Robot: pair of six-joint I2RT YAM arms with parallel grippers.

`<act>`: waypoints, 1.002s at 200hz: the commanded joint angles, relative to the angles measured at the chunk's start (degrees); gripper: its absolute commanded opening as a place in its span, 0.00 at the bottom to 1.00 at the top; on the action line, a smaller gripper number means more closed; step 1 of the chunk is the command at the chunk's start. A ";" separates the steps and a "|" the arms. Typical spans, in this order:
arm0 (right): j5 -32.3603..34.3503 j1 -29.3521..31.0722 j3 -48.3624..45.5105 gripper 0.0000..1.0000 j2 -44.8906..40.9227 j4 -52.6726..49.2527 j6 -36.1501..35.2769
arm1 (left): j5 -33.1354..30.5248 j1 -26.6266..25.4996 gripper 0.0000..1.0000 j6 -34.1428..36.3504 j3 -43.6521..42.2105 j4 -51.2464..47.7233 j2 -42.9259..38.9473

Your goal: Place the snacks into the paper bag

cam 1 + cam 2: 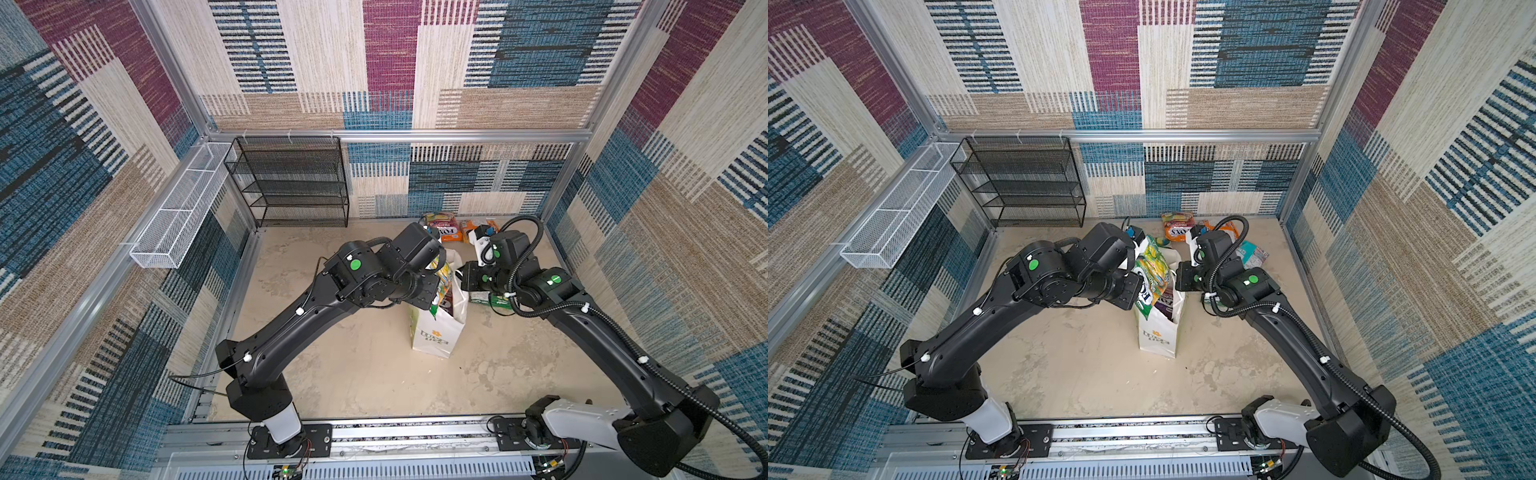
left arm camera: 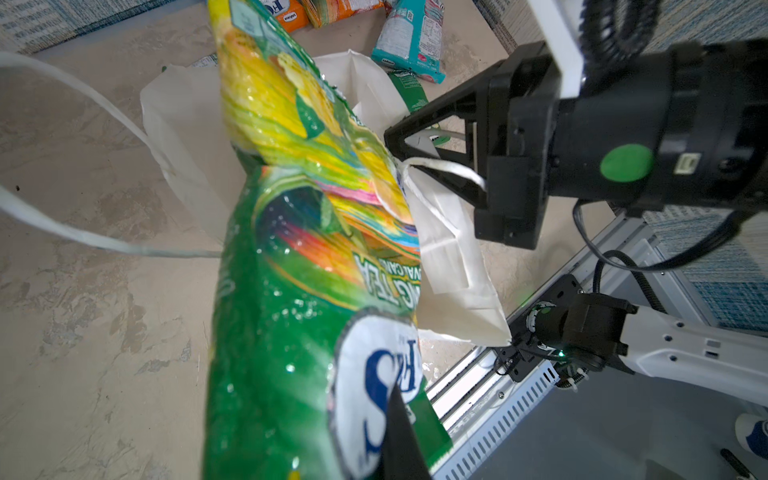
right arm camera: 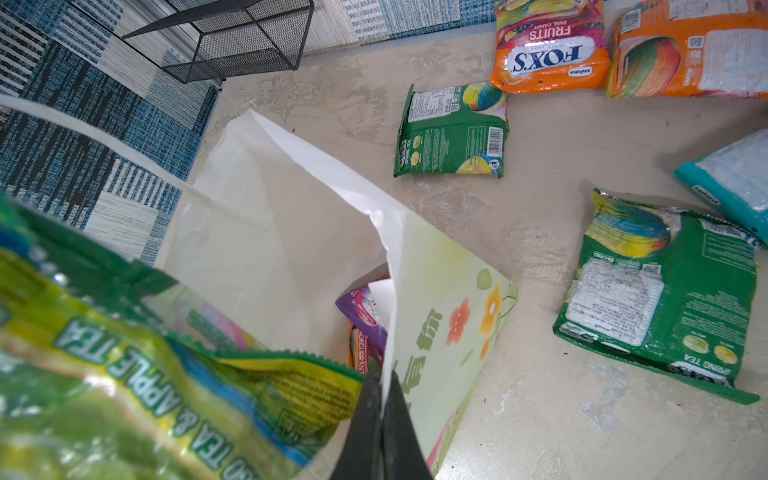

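The white paper bag (image 1: 436,332) (image 1: 1158,336) stands upright in the middle of the floor with its mouth open. My left gripper (image 2: 395,419) is shut on a green FOX'S snack packet (image 2: 291,299) (image 1: 1152,274), which hangs tilted over the bag's mouth. My right gripper (image 3: 381,399) is shut on the bag's rim (image 3: 390,266) and holds that side out. A purple packet (image 3: 363,316) lies inside the bag. More snacks lie on the floor behind it: two orange packets (image 3: 548,50) (image 3: 690,54), two green ones (image 3: 453,133) (image 3: 660,303) and a teal one (image 3: 735,183).
A black mesh rack (image 1: 291,183) stands against the back wall on the left. A white wire basket (image 1: 178,216) hangs on the left wall. The arms' mounting rail (image 1: 374,432) runs along the front edge. Patterned walls close in three sides.
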 commanded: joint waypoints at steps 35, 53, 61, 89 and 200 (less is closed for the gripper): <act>0.11 0.00 0.52 0.01 -0.50 2.73 0.25 | -2.29 0.00 0.04 -2.08 3.01 2.06 3.67; 0.29 0.01 0.35 0.01 -0.63 2.58 0.17 | -0.16 -0.01 0.16 -2.07 5.57 2.72 5.33; 0.28 0.06 0.35 0.01 -0.65 2.48 0.13 | 0.94 0.01 0.21 -2.07 6.80 3.13 5.91; 0.71 0.02 0.77 0.01 -0.79 2.04 -0.07 | 6.91 -0.04 0.42 -1.60 10.24 5.06 7.72; 3.06 0.06 -3.15 0.01 -5.39 5.02 0.02 | -6.27 1.83 1.00 -4.25 -8.07 9.55 -9.13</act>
